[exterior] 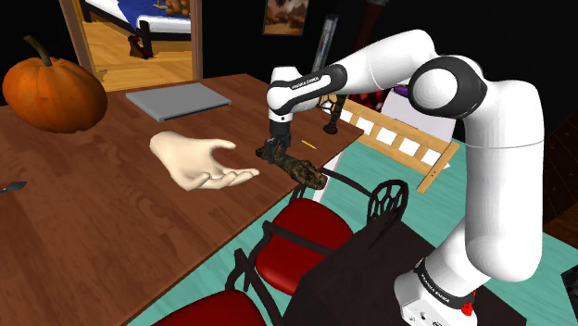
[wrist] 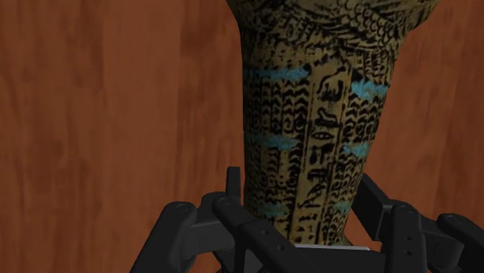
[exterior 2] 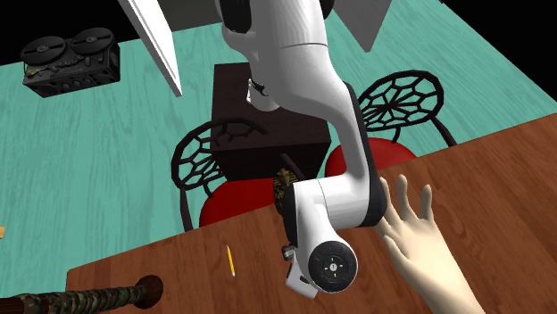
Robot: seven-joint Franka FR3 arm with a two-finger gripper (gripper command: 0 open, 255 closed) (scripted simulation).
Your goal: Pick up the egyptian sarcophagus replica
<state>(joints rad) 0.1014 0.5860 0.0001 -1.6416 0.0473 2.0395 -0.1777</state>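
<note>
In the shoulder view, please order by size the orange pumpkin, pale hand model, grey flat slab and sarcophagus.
1. The round orange pumpkin.
2. Then the pale hand model and flat grey slab, too alike to rank.
3. Smallest, the dark patterned sarcophagus.

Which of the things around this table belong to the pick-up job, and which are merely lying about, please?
Job: patterned sarcophagus, clasped between the fingers.
Lying about: pumpkin, flat grey slab, pale hand model, pencil, red chairs, tape recorder.
</note>
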